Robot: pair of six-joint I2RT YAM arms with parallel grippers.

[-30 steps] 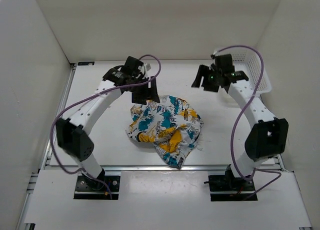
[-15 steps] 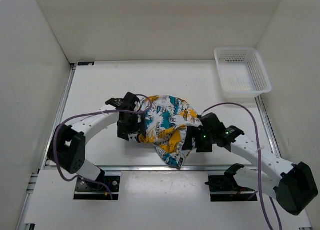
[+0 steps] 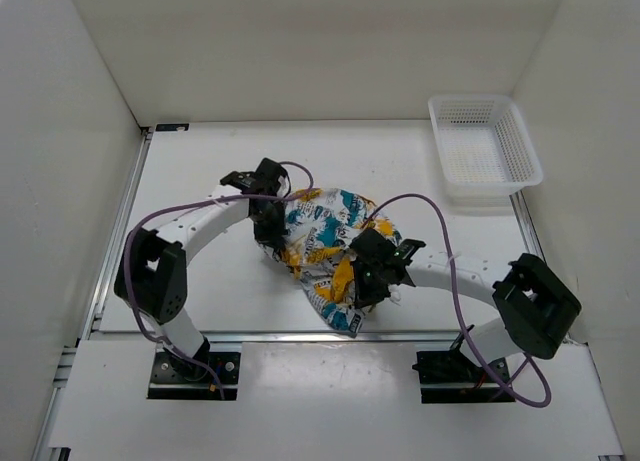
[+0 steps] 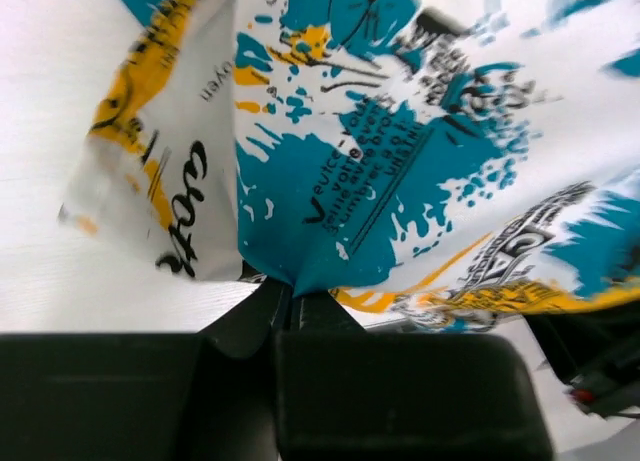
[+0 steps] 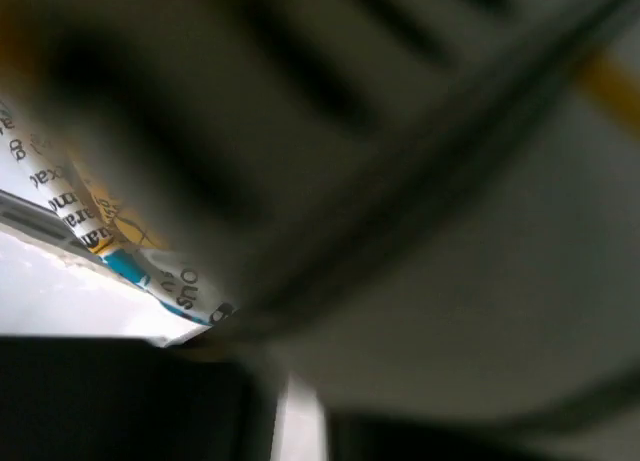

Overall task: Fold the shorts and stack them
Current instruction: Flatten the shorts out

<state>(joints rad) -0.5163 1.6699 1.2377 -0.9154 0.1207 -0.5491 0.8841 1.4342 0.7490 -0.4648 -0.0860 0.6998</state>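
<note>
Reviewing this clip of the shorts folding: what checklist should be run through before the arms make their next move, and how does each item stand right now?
1. Left pincer shut on a fold of the shorts: ok, the cloth is pinched between its tips.
2. Right pincer gripping the shorts: cannot tell, since its wrist view is blurred and the top view hides the tips.
3. Shorts spread flat for folding: not ok, they are bunched in a heap.
4. Basket apart from both arms: ok, it sits at the far right corner.
</note>
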